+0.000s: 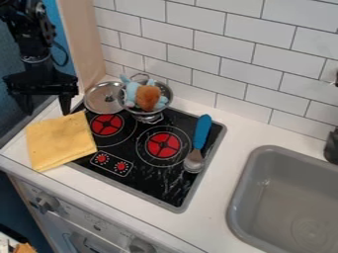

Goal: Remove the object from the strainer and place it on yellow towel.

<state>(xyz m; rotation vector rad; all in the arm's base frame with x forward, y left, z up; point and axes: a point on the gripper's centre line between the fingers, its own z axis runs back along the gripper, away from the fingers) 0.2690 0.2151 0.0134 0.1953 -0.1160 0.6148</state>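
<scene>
In the camera view, the claw (47, 110) hangs at the upper left, above the back edge of the towel (61, 141), its two fingers spread wide with nothing between them. The toy (147, 96) (blue, with a brown patch) sits in the strainer (147, 116) at the back of the stove (161, 184). The lid (104, 98) is just beside the strainer; the spoon (200, 134) lies on the stove's right side, towards the sink (263, 165).

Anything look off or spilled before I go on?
The yellow towel lies askew, partly over the stovetop, close to a red burner. Pale streaks show on the black surface; glare or smears, I can't tell. No clear spill.
</scene>
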